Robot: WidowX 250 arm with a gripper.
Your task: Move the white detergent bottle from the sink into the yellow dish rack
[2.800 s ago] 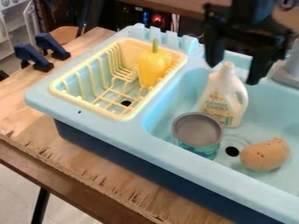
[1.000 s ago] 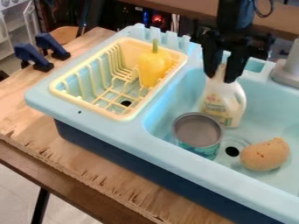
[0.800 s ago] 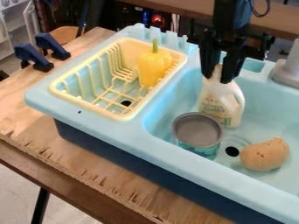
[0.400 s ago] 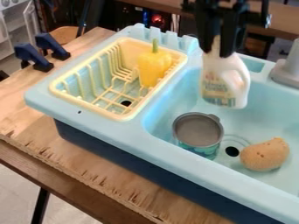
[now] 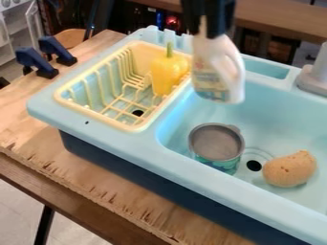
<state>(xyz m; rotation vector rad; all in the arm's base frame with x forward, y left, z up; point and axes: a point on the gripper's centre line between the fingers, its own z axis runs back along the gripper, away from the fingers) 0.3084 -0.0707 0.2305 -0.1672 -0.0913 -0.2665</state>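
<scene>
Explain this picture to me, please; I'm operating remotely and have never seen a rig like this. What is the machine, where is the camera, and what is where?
The black machine at the top is a robot arm, ending in a two-finger gripper. A fixed camera looks down at it on a slant.

The gripper holds a white bottle by its neck, apparently in the air above a light-blue toy sink. In the basin are a round grey-and-teal container and a tan, potato-like thing. To the left, a yellow pepper stands in a pale-yellow rack. Wood lies beneath the sink.
</scene>
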